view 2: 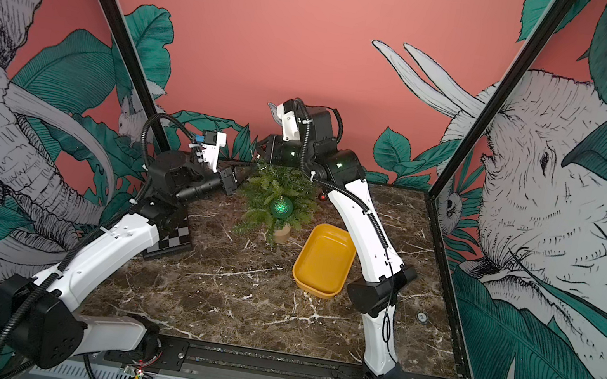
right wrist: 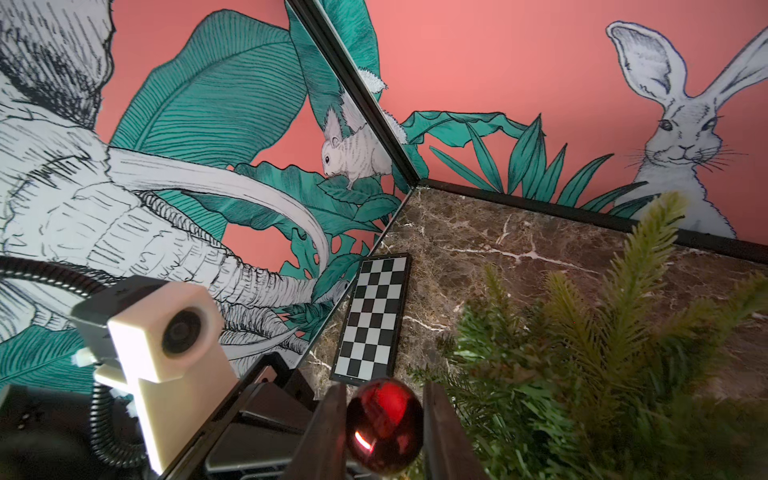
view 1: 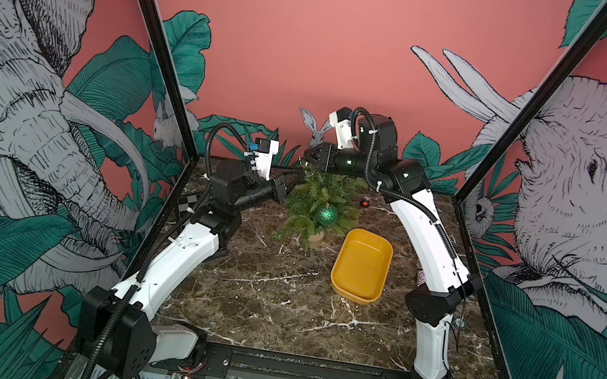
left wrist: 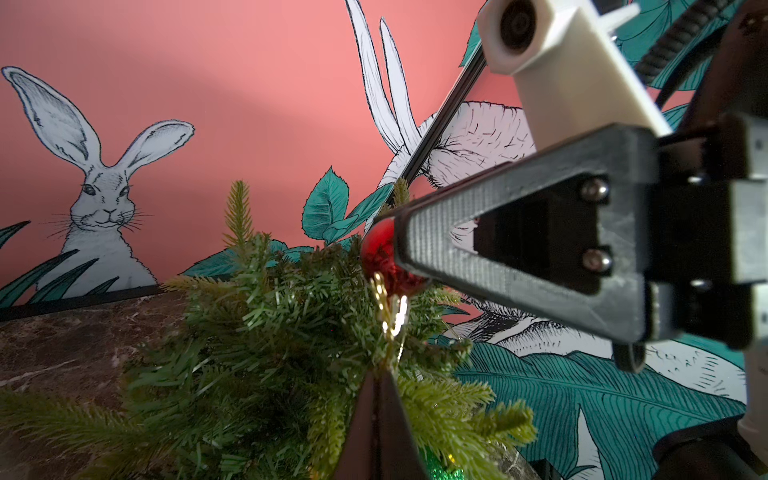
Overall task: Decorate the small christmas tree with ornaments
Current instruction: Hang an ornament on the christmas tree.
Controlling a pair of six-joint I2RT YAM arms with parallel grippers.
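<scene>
Coral walls painted with elephants, rabbits and teal leaves enclose a dark brown marble tabletop (view 1: 277, 296) veined in white. Read as a clock face in a top view, the small green artificial christmas tree (view 1: 313, 196) in its tan pot stands towards 12 o'clock. A glittery green ball ornament (view 1: 326, 213) hangs on its near side.

The right gripper (right wrist: 384, 405) reaches the crown from 3 o'clock, its jaws closed on a small shiny dark red ball ornament (right wrist: 384, 424). The left gripper (left wrist: 379, 376) comes in from 9 o'clock. It is pinched fully together and appears to hold the thin gold string loop (left wrist: 390, 316) trailing from that ball.

So the ball sits at the treetop between the two grippers. The loop's long axis runs from the ball to the left fingertips, which are the farther from the ball. Hooking it over a sprig likely turns on that line.

A second small dark red ball (view 1: 365, 203) lies on the marble at 2 o'clock of the tree. An empty yellow plastic tray (view 1: 362, 264) sits at 4 o'clock.

Needles hide where the string ends, so the pinch is a judgement. In both top views the held ball is too small to make out.
</scene>
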